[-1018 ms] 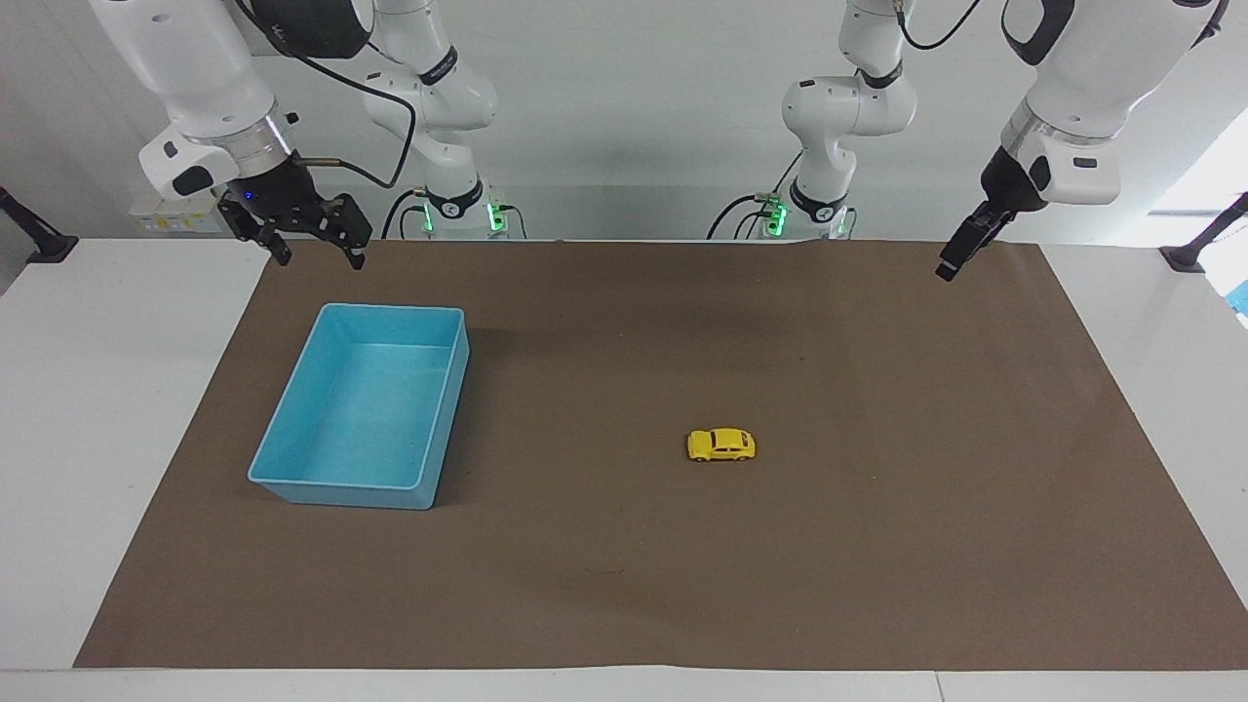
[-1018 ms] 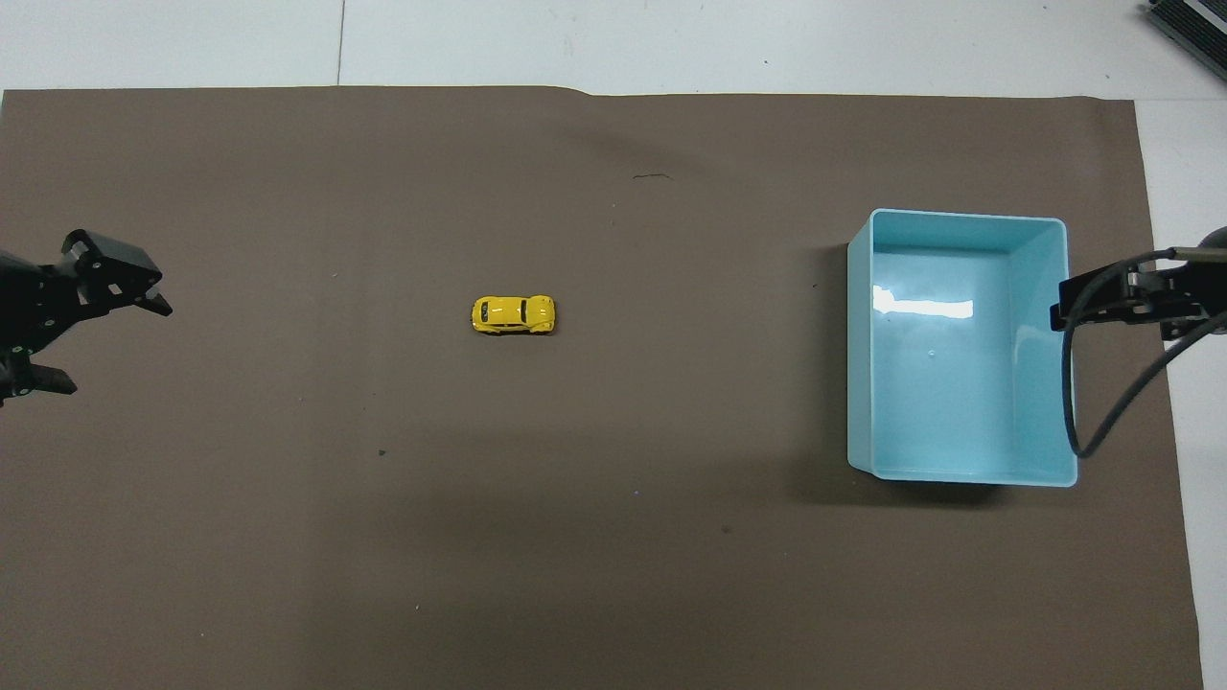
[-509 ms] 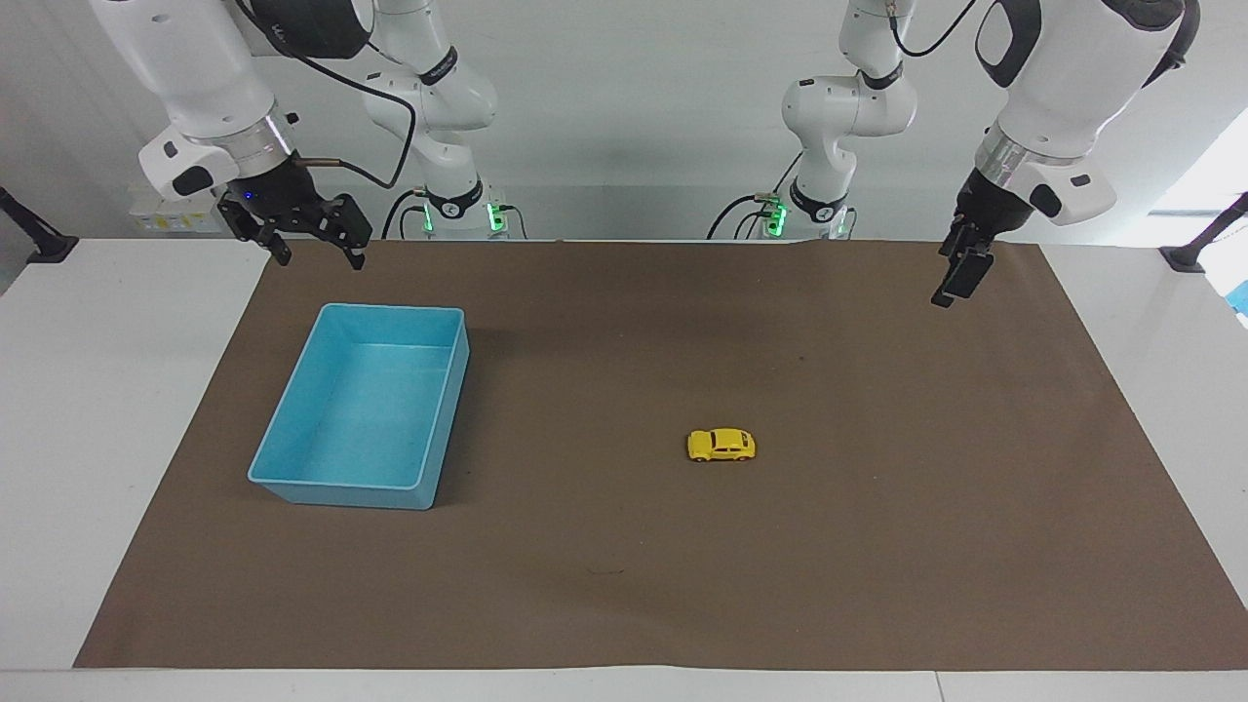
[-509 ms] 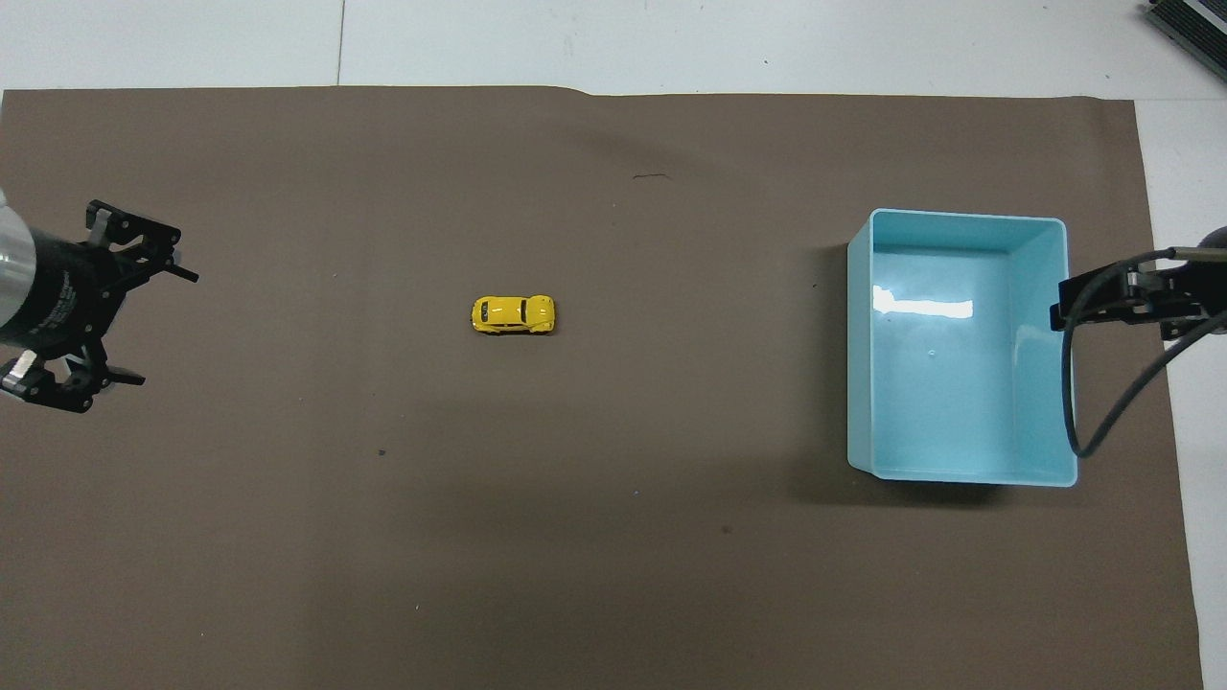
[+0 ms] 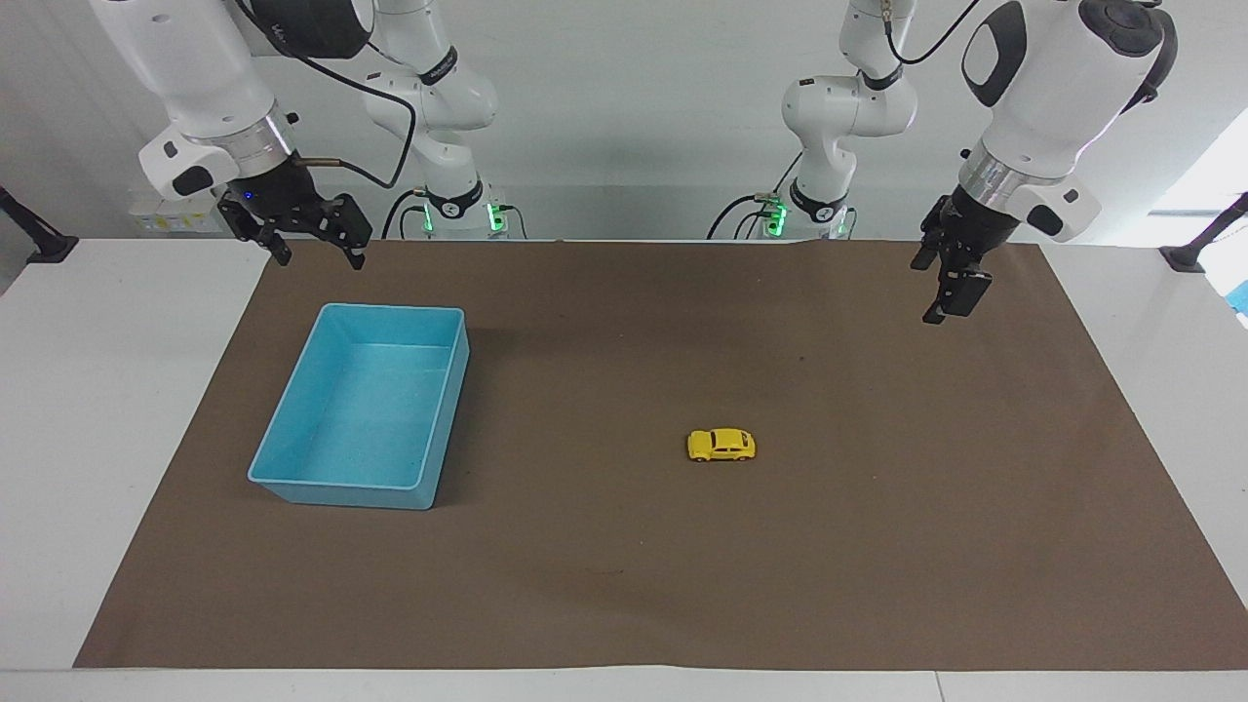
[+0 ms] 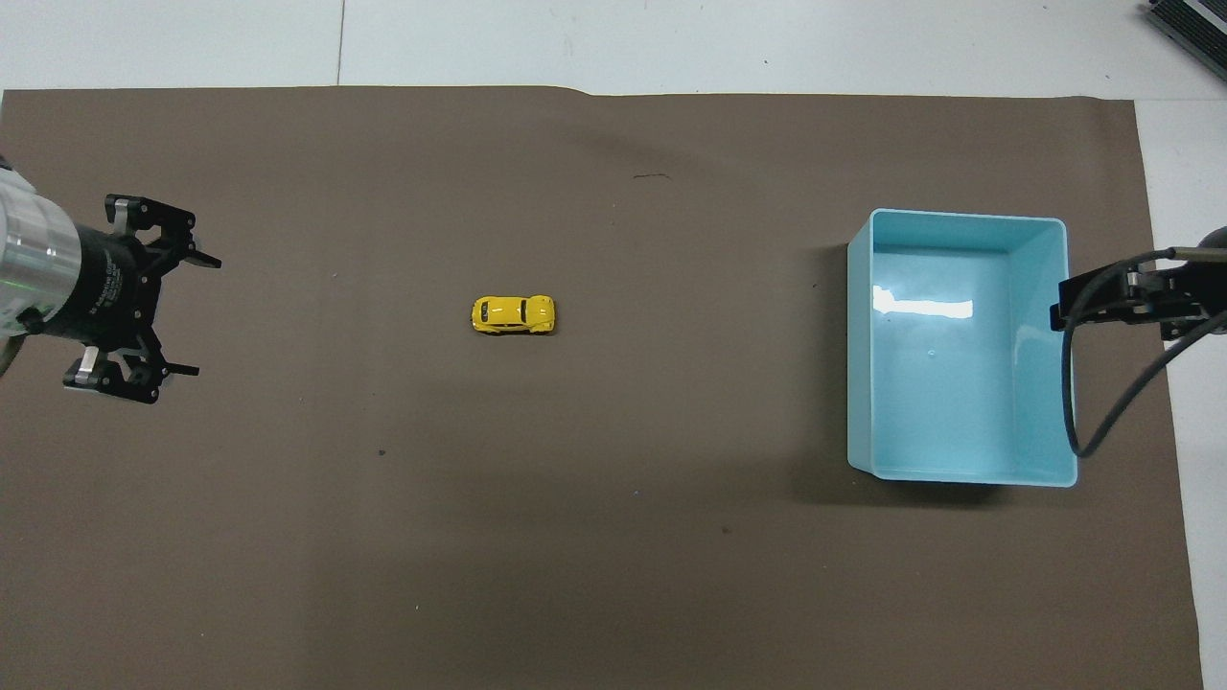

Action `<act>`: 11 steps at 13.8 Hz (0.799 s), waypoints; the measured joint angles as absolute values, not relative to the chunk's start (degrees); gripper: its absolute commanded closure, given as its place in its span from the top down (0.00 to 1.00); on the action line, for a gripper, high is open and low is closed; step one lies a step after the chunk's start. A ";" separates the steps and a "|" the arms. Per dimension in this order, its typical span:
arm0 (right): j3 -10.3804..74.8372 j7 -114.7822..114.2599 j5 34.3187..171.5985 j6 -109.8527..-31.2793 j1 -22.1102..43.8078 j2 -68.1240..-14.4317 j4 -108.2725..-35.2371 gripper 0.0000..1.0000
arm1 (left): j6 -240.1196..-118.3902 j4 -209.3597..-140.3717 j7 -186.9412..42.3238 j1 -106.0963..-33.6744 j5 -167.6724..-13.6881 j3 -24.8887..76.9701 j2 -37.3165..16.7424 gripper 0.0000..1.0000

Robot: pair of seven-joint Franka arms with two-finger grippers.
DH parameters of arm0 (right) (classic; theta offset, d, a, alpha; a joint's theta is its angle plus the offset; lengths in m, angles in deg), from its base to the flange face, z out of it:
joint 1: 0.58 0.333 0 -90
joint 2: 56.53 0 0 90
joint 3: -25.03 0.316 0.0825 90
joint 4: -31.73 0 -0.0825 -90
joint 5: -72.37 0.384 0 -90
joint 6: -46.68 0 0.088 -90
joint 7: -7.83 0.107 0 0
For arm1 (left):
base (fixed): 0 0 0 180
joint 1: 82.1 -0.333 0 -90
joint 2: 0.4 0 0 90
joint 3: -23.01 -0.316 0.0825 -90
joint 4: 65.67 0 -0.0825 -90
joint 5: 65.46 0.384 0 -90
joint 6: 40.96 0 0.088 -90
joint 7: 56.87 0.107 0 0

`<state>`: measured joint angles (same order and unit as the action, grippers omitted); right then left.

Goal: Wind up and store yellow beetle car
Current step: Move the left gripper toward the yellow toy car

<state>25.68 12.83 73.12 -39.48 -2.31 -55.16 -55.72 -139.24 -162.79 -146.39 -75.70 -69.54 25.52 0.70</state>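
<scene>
While both arms hang up in the air, 1 yellow beetle car [image 5: 721,445] sits on its wheels on the brown mat [image 5: 624,585], roughly mid-mat, a bit toward the left arm's end of the surface [image 5: 88,390]. Nothing touches it; bare mat all round.

Count: 1 car, 1 blue bin [image 5: 292,478], 1 mat, 2 arms w/ 1 gripper each.

Bin is open-topped, rectangular, w/ nothing inside. It stands flat on the mat toward the right arm's end, well apart from the car. Overhead view shows a bright glare patch on its floor.

Left gripper [image 6: 196,315] is over the mat near the left arm's end, well apart from the car, holding nothing. Fingers [image 6: 203,260] spread wide open, seen clearly from above. In the facing view its two fingers show apart & it's angled down [image 5: 934,314].

Right gripper [image 5: 322,258] is over the mat edge by the bin's robot-side end, above the bin's height, not touching it. Fingers apart, open, nothing held. Black cable loops from its wrist; overhead it crosses the bin's outer wall.

Between the left gripper & the car: only bare mat. Between car & bin: same, just a few tiny specks on the mat.
</scene>
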 measured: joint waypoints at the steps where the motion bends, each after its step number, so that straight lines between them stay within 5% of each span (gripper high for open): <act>1: 25.68 12.83 73.12 -39.48 -2.31 -55.16 -55.73 1.00 | -140.06 -163.25 -148.11 -75.44 -69.54 25.53 0.61 1.00; 11: 25.68 12.83 73.12 -39.48 -2.31 -55.16 -55.73 1.00 | -145.99 -164.50 -158.18 -71.24 -70.81 25.59 -3.58 1.00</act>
<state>25.68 12.83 73.12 -39.48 -2.31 -55.16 -55.73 -145.99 -164.50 -158.18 -71.24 -70.81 25.59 -3.58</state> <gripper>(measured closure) 0.000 0.000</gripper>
